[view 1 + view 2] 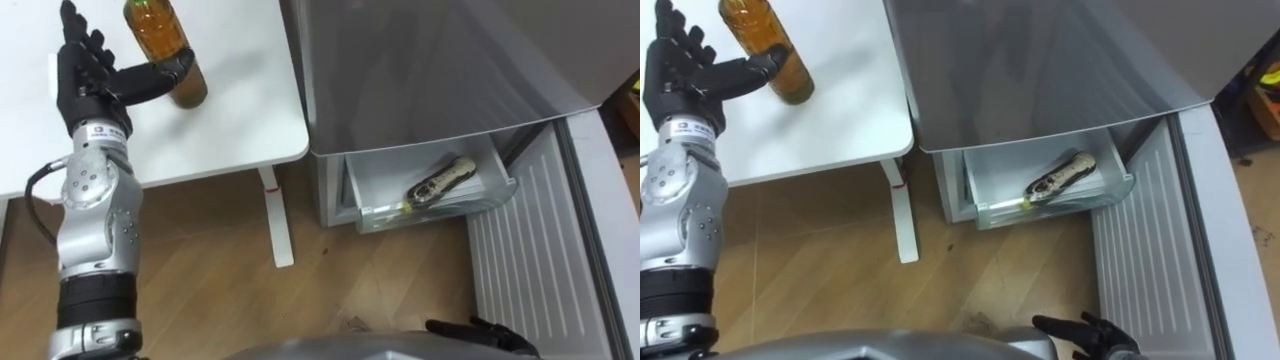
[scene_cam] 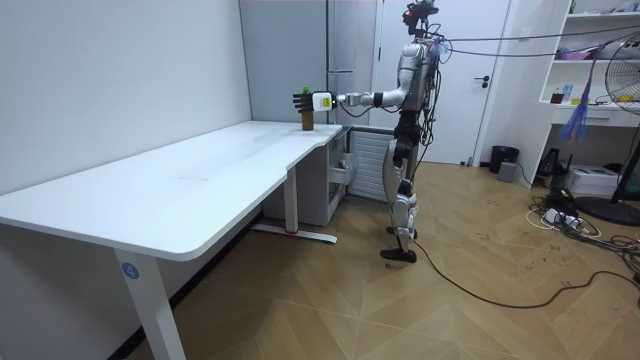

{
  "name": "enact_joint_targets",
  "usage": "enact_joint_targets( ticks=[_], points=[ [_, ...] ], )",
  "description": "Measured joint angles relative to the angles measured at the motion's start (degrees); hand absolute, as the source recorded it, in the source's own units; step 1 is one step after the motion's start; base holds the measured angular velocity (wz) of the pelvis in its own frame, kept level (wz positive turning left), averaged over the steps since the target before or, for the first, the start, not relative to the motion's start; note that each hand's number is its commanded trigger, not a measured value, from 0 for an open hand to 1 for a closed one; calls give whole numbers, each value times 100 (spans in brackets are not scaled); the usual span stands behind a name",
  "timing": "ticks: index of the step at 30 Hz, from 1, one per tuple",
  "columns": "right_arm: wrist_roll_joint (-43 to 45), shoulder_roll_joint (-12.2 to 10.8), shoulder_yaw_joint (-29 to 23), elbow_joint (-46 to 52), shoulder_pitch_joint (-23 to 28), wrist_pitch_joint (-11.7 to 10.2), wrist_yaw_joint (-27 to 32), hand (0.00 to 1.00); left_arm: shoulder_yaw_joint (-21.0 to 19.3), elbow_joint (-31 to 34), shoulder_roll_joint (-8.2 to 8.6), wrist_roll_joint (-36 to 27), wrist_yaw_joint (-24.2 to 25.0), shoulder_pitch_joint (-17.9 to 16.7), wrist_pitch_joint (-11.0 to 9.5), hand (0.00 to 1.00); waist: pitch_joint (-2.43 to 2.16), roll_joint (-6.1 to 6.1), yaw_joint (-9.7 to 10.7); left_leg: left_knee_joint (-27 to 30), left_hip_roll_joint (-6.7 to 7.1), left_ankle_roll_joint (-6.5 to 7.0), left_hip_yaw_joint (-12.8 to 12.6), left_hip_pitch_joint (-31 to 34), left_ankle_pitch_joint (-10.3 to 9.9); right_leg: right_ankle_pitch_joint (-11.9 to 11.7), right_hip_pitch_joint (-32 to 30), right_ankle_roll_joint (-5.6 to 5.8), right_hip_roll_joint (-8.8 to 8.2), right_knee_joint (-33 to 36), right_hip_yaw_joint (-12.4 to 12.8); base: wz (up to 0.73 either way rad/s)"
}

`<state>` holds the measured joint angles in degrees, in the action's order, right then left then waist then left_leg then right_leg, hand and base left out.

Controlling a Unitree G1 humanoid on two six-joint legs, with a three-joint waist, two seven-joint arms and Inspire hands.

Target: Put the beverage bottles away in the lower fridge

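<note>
An amber drink bottle (image 1: 160, 35) with a green cap stands upright on the white table (image 1: 230, 110) near its corner. My left hand (image 1: 85, 80) is open just left of the bottle, fingers pointing level and the thumb stretched against its lower side. In the room view I stand by the fridge with the left arm reaching out to the bottle (image 2: 307, 118). The grey fridge (image 1: 430, 70) has its lower drawer (image 1: 365, 190) pulled out, and another bottle (image 1: 440, 182) lies on its side in it. My right hand (image 1: 1080, 330) hangs low at the bottom edge, fingers relaxed.
The lower fridge door (image 1: 530, 260) stands open to the right, ribbed white inside. The table's leg and foot (image 1: 275, 220) stand on the wooden floor between table and fridge. Shelves, a fan (image 2: 625, 70) and cables are off at the room view's right.
</note>
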<state>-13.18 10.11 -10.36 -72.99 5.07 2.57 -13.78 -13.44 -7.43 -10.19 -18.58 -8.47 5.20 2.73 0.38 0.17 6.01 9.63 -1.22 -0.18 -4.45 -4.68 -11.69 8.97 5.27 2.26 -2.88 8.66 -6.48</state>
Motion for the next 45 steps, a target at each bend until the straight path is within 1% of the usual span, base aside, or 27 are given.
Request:
enact_joint_targets(
  ticks=[5, 8, 12, 14, 18, 19, 21, 24, 26, 29, 32, 36, 38, 40, 42, 43, 44, 45],
  points=[
    [9, 8, -1, -18, -20, -1, 7, 0, 6, -341, -3, 3, 5, 232, 2, 0, 4, 10, 19, 0, 0, 0, -38, 1, 0, -4, -28, -6, 8, 12, 95, -5],
    [31, 24, -4, -55, -59, -6, 43, 0, 6, -449, -6, -2, 7, 300, 1, 0, 16, 29, 58, -3, 1, 0, -43, 2, 0, -4, -37, -6, 14, 12, 152, -1],
    [31, 38, -2, -54, -67, -8, 54, 0, 7, -522, -38, 1, 6, 358, 0, 0, 19, 34, 126, -11, 1, 0, -43, 9, 0, -4, -44, -6, 21, 12, 164, 0],
    [31, 39, -2, -55, -68, -15, 63, 0, 10, -550, -101, 2, 7, 358, -1, 0, 21, 40, 173, -13, 1, 0, -44, 9, 0, -4, -46, -6, 22, 11, 174, 0],
    [45, 52, -6, -84, -85, -6, 109, 0, 9, -722, -214, -7, 8, 417, -8, 0, 25, 64, 192, -12, 0, 0, -65, 6, 0, -4, -54, -6, 23, 9, 180, 0],
    [46, 64, -7, -85, -84, -1, 110, 0, 7, -729, -234, -62, 5, 419, -7, 0, 28, 75, 193, -10, 0, 0, -71, 7, 0, -4, -56, -6, 22, 9, 182, 0],
    [46, 88, -8, -85, -73, 4, 119, 0, 8, -784, -269, -192, 12, 433, -6, 0, 19, 97, 192, -7, -1, 0, -96, 3, 0, -4, -52, -6, 19, 9, 183, 0],
    [45, 99, -111, -91, -43, 20, 170, 0, 6, -1059, -393, -590, 17, 550, 63, 0, 1, 139, 196, -1, -5, 1, -172, -13, 1, -4, -42, -6, 17, 9, 193, -1],
    [30, 122, -193, -126, -41, 98, 208, 0, 4, -1242, -468, -775, 16, 609, 142, 0, -14, 168, 197, -1, -6, 1, -215, -61, 1, -4, -34, -6, 13, 12, 209, -5],
    [41, 154, -225, -134, -36, 143, 227, 0, 4, -1416, -555, -846, 15, 692, 223, 0, -10, 174, 196, -9, -12, 1, -272, -89, 1, -4, -26, -6, 14, 34, 234, -6],
    [157, 207, -226, -124, 13, 258, 232, 0, 4, -1423, -589, -869, 28, 703, 230, 0, -5, 180, 206, -23, -17, 2, -322, -95, 0, -3, -45, -5, 15, 93, 257, -5],
    [476, 239, -226, -61, 175, 269, 243, 0, 1, -1429, -662, -1019, 46, 744, 231, 0, -3, 182, 198, -20, -18, 3, -333, -95, -1, -3, -66, -4, 15, 114, 262, -2],
    [726, 252, -221, -52, 265, 362, 269, 0, -1, -1451, -682, -1113, 46, 824, 230, 0, -3, 181, 186, -18, -18, 3, -339, -96, -1, -3, -69, -5, 16, 117, 264, 0],
    [903, 250, -218, -48, 318, 407, 290, 0, -1, -1572, -707, -1117, 44, 937, 230, 0, -3, 181, 168, -16, -18, 3, -345, -96, -1, -3, -75, -5, 16, 119, 275, -3],
    [1005, 249, -218, -48, 309, 478, 311, 0, -7, -1787, -765, -1123, 40, 1083, 233, 0, -4, 183, 160, -17, -18, 3, -357, -90, -1, -3, -110, -5, 21, 142, 317, -9],
    [1081, 247, -218, -48, 286, 506, 315, 0, -7, -1899, -828, -1123, 39, 1151, 238, 0, -5, 183, 163, -17, -18, 4, -358, -89, 0, -2, -133, -5, 22, 160, 330, -10],
    [1125, 247, -218, -47, 285, 505, 315, 0, -8, -1969, -876, -1124, 35, 1192, 257, 0, -7, 178, 175, -16, -18, 3, -359, -86, 0, -2, -154, -4, 23, 181, 333, -8],
    [1153, 247, -218, -48, 282, 505, 318, 0, -8, -1977, -890, -1125, 30, 1208, 279, 0, -8, 176, 176, -17, -18, 4, -359, -87, -1, -2, -157, -4, 24, 183, 334, -5]
  ],
)
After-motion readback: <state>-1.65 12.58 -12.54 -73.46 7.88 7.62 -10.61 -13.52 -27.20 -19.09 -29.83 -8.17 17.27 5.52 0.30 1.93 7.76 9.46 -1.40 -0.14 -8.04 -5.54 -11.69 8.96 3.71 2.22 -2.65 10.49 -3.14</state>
